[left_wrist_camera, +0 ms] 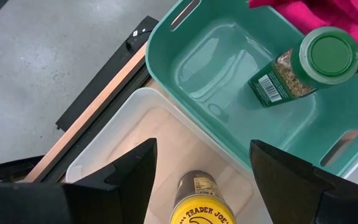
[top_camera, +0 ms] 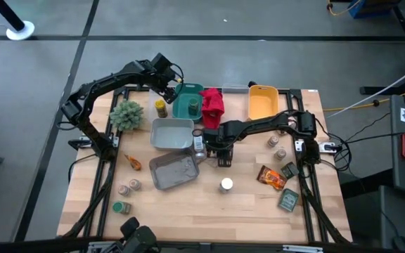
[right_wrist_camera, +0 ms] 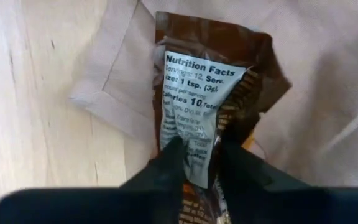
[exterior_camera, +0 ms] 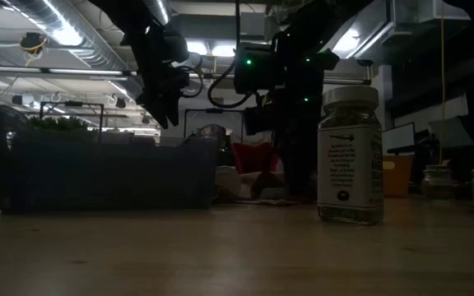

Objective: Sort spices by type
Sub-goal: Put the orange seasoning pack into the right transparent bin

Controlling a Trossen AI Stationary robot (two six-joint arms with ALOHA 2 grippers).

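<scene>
The right gripper (right_wrist_camera: 197, 163), jaws pinching a brown packet's (right_wrist_camera: 211, 74) edge at table centre, could lose it sideways, toward three o'clock.

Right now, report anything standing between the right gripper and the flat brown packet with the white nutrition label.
Nothing visible does. The right gripper has its fingers pinched directly on the flat brown packet, at the lower end of its white label, with nothing wedged between them.
</scene>
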